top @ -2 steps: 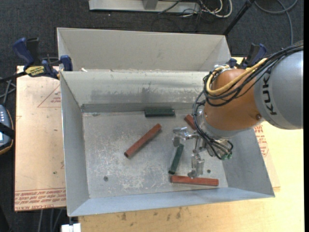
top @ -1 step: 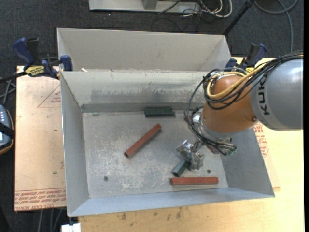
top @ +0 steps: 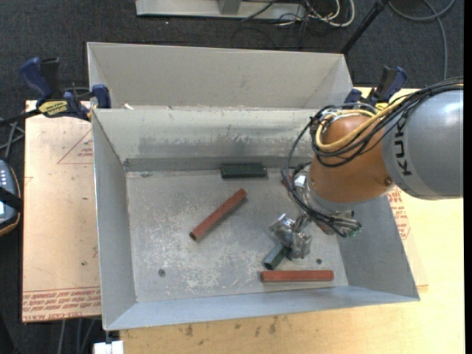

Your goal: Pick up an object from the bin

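Dark carpet floor (top: 74,13) with loose cables (top: 324,2) and perhaps a stand's grey base (top: 184,7).

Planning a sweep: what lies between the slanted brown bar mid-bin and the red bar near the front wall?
In the camera view, a small dark piece, at the gripper, lies between the slanted brown bar and the red bar.

Black letters "KU", on grey arm (top: 436,152)

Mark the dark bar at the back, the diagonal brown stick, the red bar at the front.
dark bar (top: 243,171), camera view, its middle.
diagonal brown stick (top: 219,214), camera view, mid-length.
red bar (top: 296,276), camera view, its middle.
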Controlling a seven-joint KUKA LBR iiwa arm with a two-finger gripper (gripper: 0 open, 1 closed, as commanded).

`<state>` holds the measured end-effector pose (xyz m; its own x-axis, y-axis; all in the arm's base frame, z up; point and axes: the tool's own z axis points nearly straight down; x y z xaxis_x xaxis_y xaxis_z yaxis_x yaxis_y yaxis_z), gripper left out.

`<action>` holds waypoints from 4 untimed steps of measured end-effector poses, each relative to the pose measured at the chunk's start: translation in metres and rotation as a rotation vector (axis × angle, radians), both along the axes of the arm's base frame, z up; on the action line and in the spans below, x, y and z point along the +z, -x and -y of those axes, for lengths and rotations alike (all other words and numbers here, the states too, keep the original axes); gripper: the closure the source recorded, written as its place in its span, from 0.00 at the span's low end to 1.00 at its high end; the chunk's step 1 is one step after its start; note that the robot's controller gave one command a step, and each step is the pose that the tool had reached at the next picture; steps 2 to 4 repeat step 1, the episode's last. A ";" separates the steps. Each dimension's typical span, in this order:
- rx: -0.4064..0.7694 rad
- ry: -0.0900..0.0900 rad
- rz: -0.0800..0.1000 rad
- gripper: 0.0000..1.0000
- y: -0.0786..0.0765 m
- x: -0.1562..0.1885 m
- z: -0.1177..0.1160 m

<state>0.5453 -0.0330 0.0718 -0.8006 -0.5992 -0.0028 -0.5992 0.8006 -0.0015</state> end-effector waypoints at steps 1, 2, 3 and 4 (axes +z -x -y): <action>0.005 -0.001 0.001 1.00 0.008 0.144 -0.015; 0.005 -0.001 0.001 1.00 0.008 0.144 -0.015; 0.005 -0.001 0.001 1.00 0.008 0.144 -0.015; 0.005 -0.001 0.001 1.00 0.008 0.144 -0.015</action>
